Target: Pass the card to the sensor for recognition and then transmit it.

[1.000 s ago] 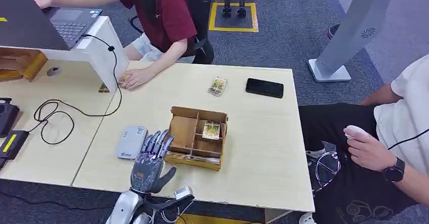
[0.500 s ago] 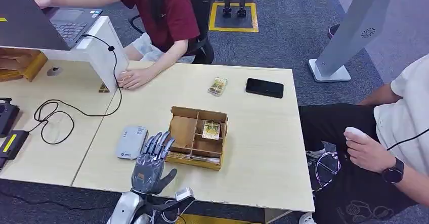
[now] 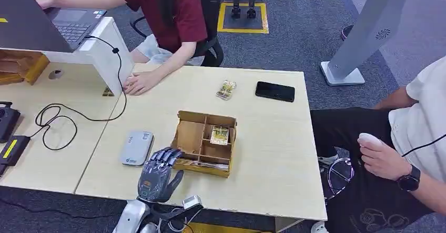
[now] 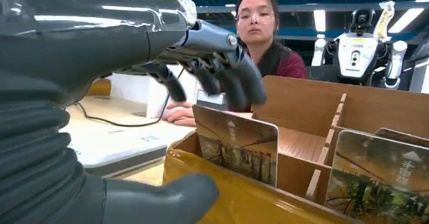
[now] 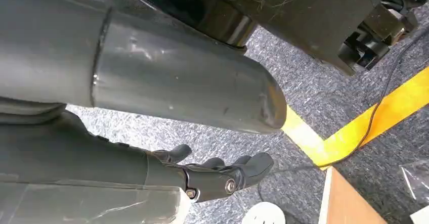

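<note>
Left hand (image 3: 156, 174) poised at the near-left corner of the partitioned cardboard box (image 3: 190, 139), fingers (image 4: 230, 80) curled forward over the rim and thumb (image 4: 167, 198) low on the outer wall; nothing lies between them, so the hand is part-closed on air. The card (image 4: 238, 144) stands on edge just inside the near wall, directly beneath the fingertips and apart from them; a second card (image 4: 377, 179) stands to its right in the next compartment, and another card (image 3: 220, 134) sits in a far compartment. The card appears thin, stiff and glossy: judged light, slippery on its printed faces and apt to slide or twist in a loose hold, though not fragile. The best purchase is likely the exposed upper edge, fingertips on the far face and thumb on the near face. The sensor (image 3: 136, 147) lies flat on the table (image 3: 273, 154), beside the hand on the side away from the box. Right hand (image 5: 212, 176) hangs over carpet, fingers loosely apart, empty.
</note>
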